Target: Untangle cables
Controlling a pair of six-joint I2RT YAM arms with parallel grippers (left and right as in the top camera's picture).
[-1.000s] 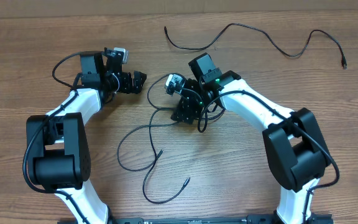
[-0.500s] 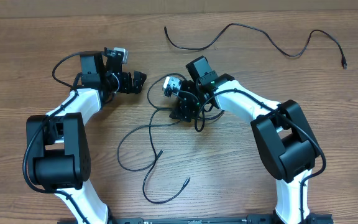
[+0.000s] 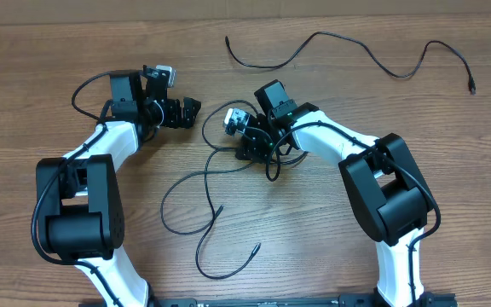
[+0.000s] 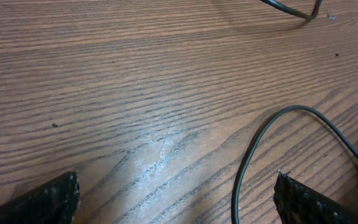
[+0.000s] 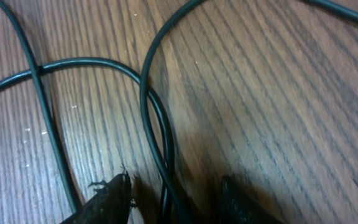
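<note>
A tangle of thin black cables (image 3: 203,183) sprawls over the middle of the wooden table, its loose ends trailing toward the front. One separate cable (image 3: 348,43) lies stretched out along the far edge. My right gripper (image 3: 251,153) is down on the top of the tangle. In the right wrist view two cable strands (image 5: 143,93) run between its fingertips, with a gap on either side, so the right gripper (image 5: 176,186) is still open. My left gripper (image 3: 190,109) sits open to the left of the tangle. In the left wrist view, the left gripper (image 4: 176,186) spans bare wood and one cable loop (image 4: 253,140).
The wooden table (image 3: 450,153) carries nothing else besides the two arms' white links and black bases at the front left and front right. A further strand (image 4: 291,9) crosses the top of the left wrist view.
My right gripper's jaws have narrowed around the cable strands, and its arm has shifted slightly left. The left arm has stayed still.
</note>
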